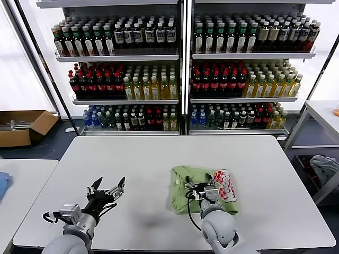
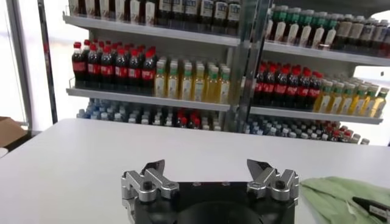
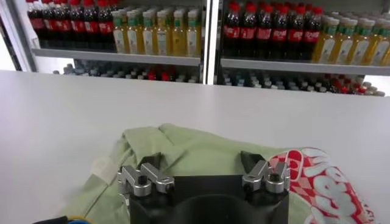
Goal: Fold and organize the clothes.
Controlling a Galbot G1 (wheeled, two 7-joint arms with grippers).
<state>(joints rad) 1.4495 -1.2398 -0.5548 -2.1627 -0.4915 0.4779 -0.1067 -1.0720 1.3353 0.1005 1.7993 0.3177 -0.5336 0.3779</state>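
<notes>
Shirt (image 1: 204,189) is lying folded on the table (image 1: 159,159), roughly 5 o'clock from centre, red print facing up at its 3 o'clock edge. I'm hovering my right gripper (image 1: 200,189) over it, jaws spread, holding nothing. My left gripper (image 1: 108,189) is waiting at the shirt's 9 o'clock over bare table, jaws spread too. Risk: closing here probably pinches several layers, dragging the whole shirt instead of one edge. Layers are hard to tell apart.
</notes>
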